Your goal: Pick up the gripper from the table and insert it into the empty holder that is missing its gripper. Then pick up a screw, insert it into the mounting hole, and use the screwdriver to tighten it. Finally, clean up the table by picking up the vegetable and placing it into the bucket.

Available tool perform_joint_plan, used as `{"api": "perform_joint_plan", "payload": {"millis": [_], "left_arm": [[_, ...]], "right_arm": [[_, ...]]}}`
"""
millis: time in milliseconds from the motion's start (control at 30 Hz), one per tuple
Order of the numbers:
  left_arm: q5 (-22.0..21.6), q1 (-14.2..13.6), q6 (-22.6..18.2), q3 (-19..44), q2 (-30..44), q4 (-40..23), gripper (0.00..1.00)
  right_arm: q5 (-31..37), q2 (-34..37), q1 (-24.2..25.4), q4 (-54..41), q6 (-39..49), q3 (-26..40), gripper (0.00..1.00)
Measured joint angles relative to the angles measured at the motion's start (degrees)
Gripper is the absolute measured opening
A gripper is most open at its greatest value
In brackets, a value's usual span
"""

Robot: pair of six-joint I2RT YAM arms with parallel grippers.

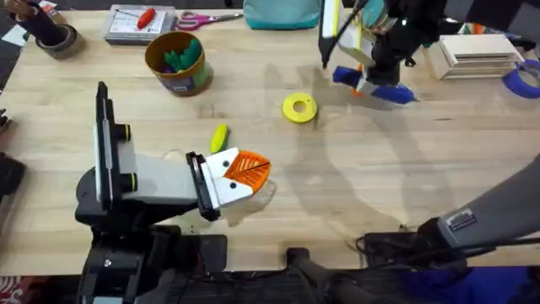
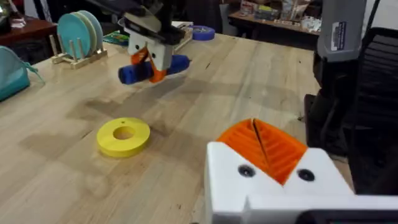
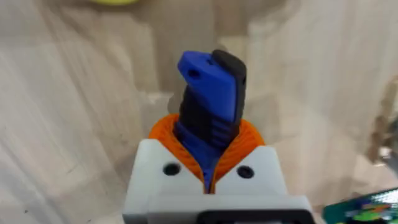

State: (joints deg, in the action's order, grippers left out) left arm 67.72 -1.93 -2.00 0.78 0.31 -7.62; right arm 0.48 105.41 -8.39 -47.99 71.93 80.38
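Landmark: flat yellow ring-shaped disc [image 1: 299, 107], mid-table on the pale wood table [image 1: 354, 194].
Left gripper [image 1: 251, 169]: white mounts w/ orange ribbed pads, nearer the bases than the disc and a bit to its left. Pads pressed together, no gap between them, nothing held. Wrist view shows the two orange pads [image 2: 264, 146] meeting along one thin seam.
Vegetable: small yellow toy corn cob w/ green end [image 1: 219, 137], lying on the wood left of the disc, just beside the left gripper's white mounts, on the far side; can't tell if touching. Free of either gripper.
Disc, left wrist view [image 2: 123, 136]: flat on the table, beyond the left pads, nothing on it.
Right gripper [image 1: 371, 82]: to the right of the disc and slightly farther back, apart from it. Clamped on the screwdriver.
Screwdriver: chunky blue cylindrical powered tool [image 1: 386, 91], sticking out either side of the right gripper, roughly level. Right wrist view: blue body w/ dark part [image 3: 211, 106] squeezed between the orange pads [image 3: 163, 132]. Left wrist view: seen beyond the disc [image 2: 152, 67], held off the table w/ its shadow below.
Bucket: round yellow-brown tub w/ dark band, green items inside [image 1: 177, 61], far-left of the disc, well apart from both grippers and from the corn.
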Motion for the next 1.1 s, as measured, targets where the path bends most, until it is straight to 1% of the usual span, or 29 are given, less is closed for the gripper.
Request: {"api": "perform_joint_plan", "payload": {"millis": [67,100,133,300,333,367,467,533,567,600,700,733,767,800,933,967,1000,1100], "left_arm": [[0.0,0.0,0.0,0.0,-0.01,0.0,0.015],[0.0,0.0,0.0,0.0,-0.02,0.0,0.016],[0.0,0.0,0.0,0.0,0.0,0.0,0.016],[0.0,0.0,0.0,0.0,0.0,0.0,0.016],[0.0,0.0,0.0,0.0,0.0,0.0,0.015],[0.0,0.0,0.0,0.0,0.0,0.0,0.016],[0.0,0.0,0.0,0.0,-0.01,0.0,0.015],[0.0,0.0,0.0,0.0,-0.02,0.0,0.016],[0.0,0.0,0.02,0.0,-0.02,0.0,0.016],[0.0,0.0,0.0,0.0,0.0,0.0,0.016],[0.0,0.0,0.01,0.0,0.0,0.0,0.015],[0.0,0.0,-0.13,0.0,-0.01,0.01,0.038],[0.0,0.0,-0.32,0.0,0.0,0.02,0.133],[0.0,0.0,-0.24,0.0,0.0,0.02,0.302],[0.0,0.0,-0.21,0.0,0.0,0.0,0.914],[0.0,0.0,-0.15,0.0,-0.01,0.0,0.964],[0.0,0.0,-0.15,0.0,-0.02,0.0,0.98],[0.0,0.0,-0.17,0.0,0.0,0.0,0.985]], "right_arm": [[0.8,0.36,0.83,0.02,0.59,-1.52,0.025],[1.64,1.55,2.07,0.79,1.46,-4.07,0.026],[1.8,1.99,2.49,0.9,1.94,-4.97,0.025],[3.08,2.23,2.94,0.78,3.84,-6.66,0.025],[3.19,2.23,2.88,0.79,3.98,-6.66,0.072],[3.29,2.22,2.8,0.61,4.1,-6.66,0.207],[3.38,2.06,2.57,1.33,4.66,-6.64,0.684],[3.36,2.03,2.44,1.7,4.95,-6.6,0.949],[3.38,2.0,2.42,1.68,5.03,-6.59,0.985],[3.35,1.94,2.39,1.51,5.03,-6.58,0.995],[3.36,1.86,2.14,0.04,5.03,-6.58,0.996],[3.37,1.74,1.97,-0.23,4.97,-6.58,0.996],[3.35,1.49,1.74,-0.3,4.73,-6.64,0.996],[3.35,1.02,1.41,-0.42,4.29,-6.69,0.996],[3.33,-3.89,-0.06,0.58,-0.25,-6.77,0.996],[3.31,-5.74,-0.41,1.52,-2.17,-6.77,0.997],[3.26,-7.5,-0.69,2.43,-4.22,-6.77,0.996],[3.09,-13.06,-1.04,4.66,-11.94,-6.77,0.997]]}}
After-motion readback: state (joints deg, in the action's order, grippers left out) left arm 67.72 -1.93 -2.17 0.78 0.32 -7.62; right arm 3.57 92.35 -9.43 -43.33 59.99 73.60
